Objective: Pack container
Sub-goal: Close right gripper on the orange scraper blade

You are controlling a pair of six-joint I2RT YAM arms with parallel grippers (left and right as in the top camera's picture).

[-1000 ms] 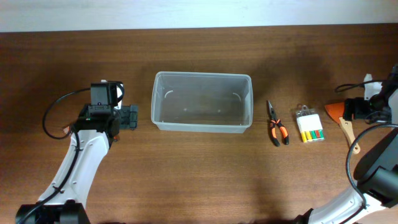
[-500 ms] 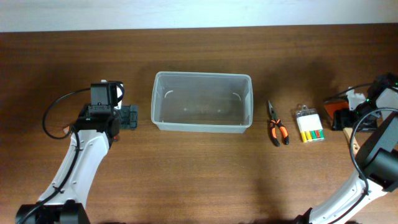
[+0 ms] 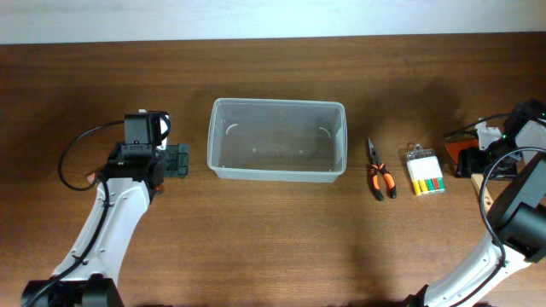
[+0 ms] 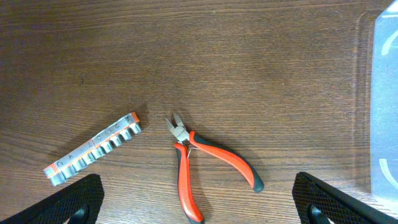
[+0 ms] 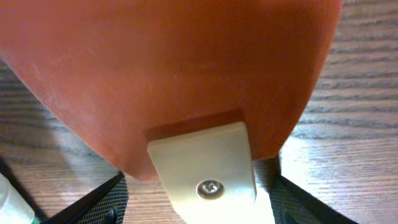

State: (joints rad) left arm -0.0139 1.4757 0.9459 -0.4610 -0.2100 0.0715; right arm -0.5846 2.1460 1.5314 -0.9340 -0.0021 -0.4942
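The right pincer (image 5: pixel 198 202), jaws spread, is straddling the orange spatula (image 5: pixel 174 74) at its handle; the container (image 3: pixel 277 174), mid-frame, is standing empty. The first pick is beginning, probably calling for a square close, then a lift.

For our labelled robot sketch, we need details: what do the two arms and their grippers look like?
Both arms have white, rounded links with black joints. The left arm ends in a black left gripper, and a thin black cable runs off it. The right arm has another dark cable. The fingers are black and textured.
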